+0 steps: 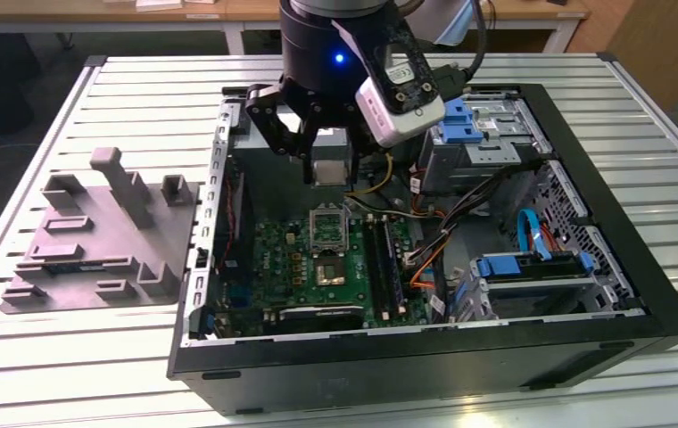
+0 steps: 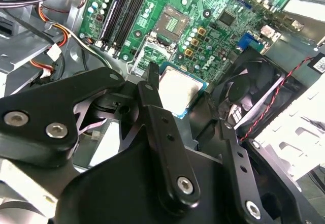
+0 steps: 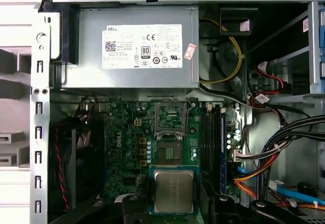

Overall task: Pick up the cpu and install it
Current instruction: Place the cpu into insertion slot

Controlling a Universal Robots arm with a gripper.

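The cpu hangs in the end effector, whose black fingers pinch it by two opposite edges, silvery top facing up. We see the arm reaching straight down into the open computer case – a blue light glows on its wrist, and a pale camera housing sits on its side. The chip is held clear above the green motherboard, near the black square socket, whose metal frame lies toward the power supply. That grey box carries a white label of small print and marks. A fan and orange and black cables crowd the board – a grey tray rests on the counter at the exterior view's left.
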